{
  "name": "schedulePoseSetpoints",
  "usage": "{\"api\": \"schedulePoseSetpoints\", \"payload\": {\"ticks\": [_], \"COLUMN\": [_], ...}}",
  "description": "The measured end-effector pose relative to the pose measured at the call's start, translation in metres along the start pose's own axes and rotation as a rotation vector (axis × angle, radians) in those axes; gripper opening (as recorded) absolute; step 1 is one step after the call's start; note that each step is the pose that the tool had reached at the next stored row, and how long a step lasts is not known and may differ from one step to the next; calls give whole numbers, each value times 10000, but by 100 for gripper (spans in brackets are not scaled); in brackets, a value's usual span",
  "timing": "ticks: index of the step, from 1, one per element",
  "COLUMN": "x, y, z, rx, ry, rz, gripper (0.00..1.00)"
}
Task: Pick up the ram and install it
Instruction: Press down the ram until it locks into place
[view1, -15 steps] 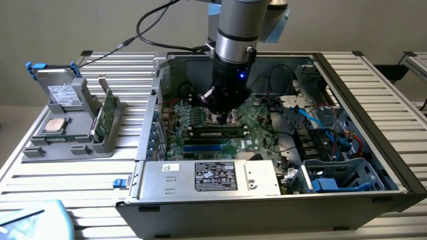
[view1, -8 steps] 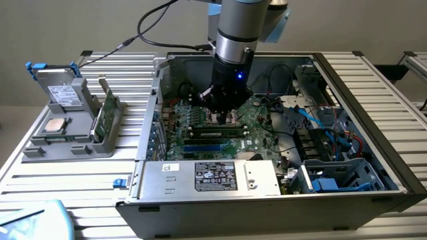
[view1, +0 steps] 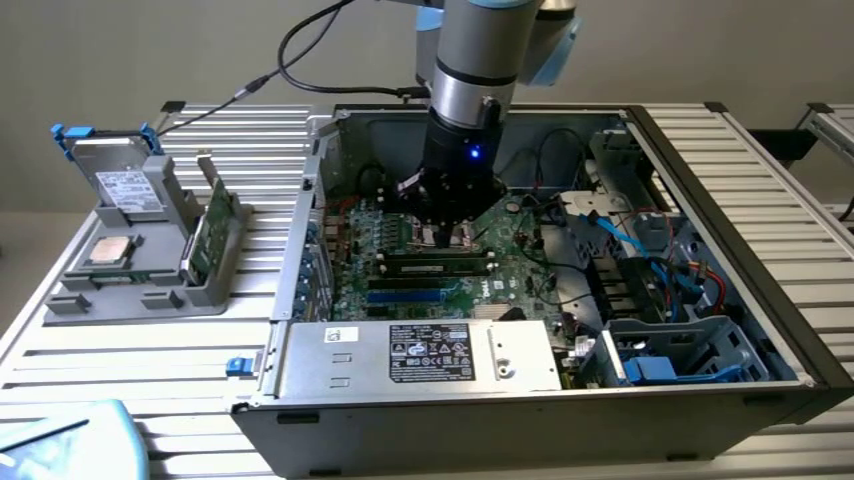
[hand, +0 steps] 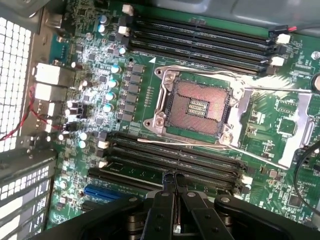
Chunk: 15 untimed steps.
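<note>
With fingers closed on nothing, the black gripper (hand: 173, 186) stands over the long thin green ram stick (view1: 430, 266) beside the square silver processor socket (hand: 198, 106); the stick looks light, stiff and fragile, best held by its long edges.

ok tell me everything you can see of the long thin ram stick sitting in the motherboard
The long, narrow dark ram stick, with black chips and a pale sticker, stands on edge, seated lengthwise in a black slot of the green motherboard inside the open grey computer case. The shut black gripper hangs just over its top edge; contact cannot be told.
</note>
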<state>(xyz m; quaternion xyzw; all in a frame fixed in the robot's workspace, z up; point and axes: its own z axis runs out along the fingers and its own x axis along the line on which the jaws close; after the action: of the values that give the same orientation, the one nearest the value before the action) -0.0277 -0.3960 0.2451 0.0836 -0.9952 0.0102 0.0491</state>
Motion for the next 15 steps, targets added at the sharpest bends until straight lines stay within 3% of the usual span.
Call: {"api": "schedulePoseSetpoints", "payload": {"ticks": [2,4,10,15], "x": [0,0,0,5], "y": [0,0,0,0], "z": [1,2,2,4], "rx": [-19,9,206,341], "ry": [-5,-33,-244,-330], "rz": [275,486,904,1183], "gripper": [11,11,11,11]}}
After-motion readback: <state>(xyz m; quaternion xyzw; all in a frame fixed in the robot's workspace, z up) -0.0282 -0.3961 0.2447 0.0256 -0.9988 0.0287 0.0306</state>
